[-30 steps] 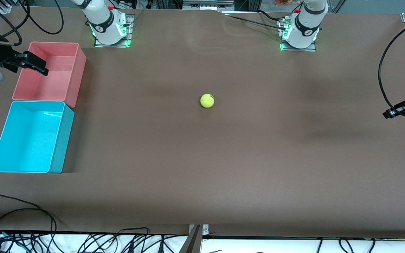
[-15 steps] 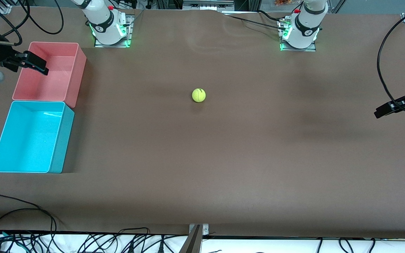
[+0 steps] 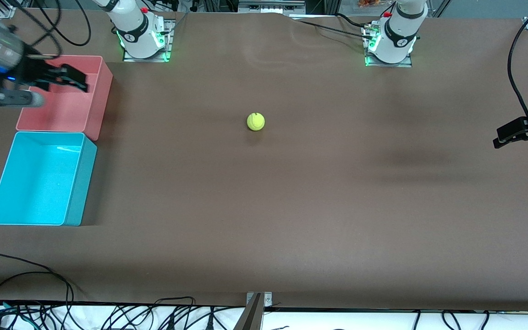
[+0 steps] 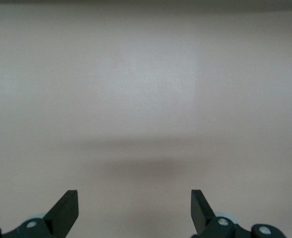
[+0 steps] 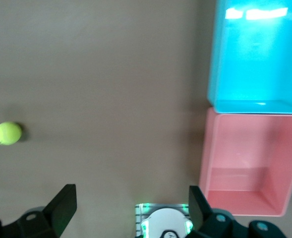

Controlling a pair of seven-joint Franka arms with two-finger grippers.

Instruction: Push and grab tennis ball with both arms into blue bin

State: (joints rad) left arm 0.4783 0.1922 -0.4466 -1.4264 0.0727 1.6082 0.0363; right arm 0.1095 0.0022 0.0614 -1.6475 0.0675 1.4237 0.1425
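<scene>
So I am looking at a job that is partly done: the tennis ball (image 3: 255, 122) is sitting loose on the bare brown desk (image 3: 319, 201), roughly midway between the two arms' ends, touching nothing, and well apart from the blue bin (image 3: 39, 178). That bin is standing empty at the right arm's end of the desk, with the pink bin (image 3: 64, 94) just beside it and farther from the front camera.

I am seeing the right end effector (image 3: 75, 77) hanging over the pink bin with its fingers spread apart and nothing between them; its wrist view is taking in the ball and both bins. The left end effector (image 3: 520, 135) is hovering over the left arm's end of the desk, fingers likewise apart and empty, with only bare desk under it.

As I am judging it, the push toward the right arm's side is over, and what is remaining is gripping the ball with the right gripper and dropping it into the blue bin.
</scene>
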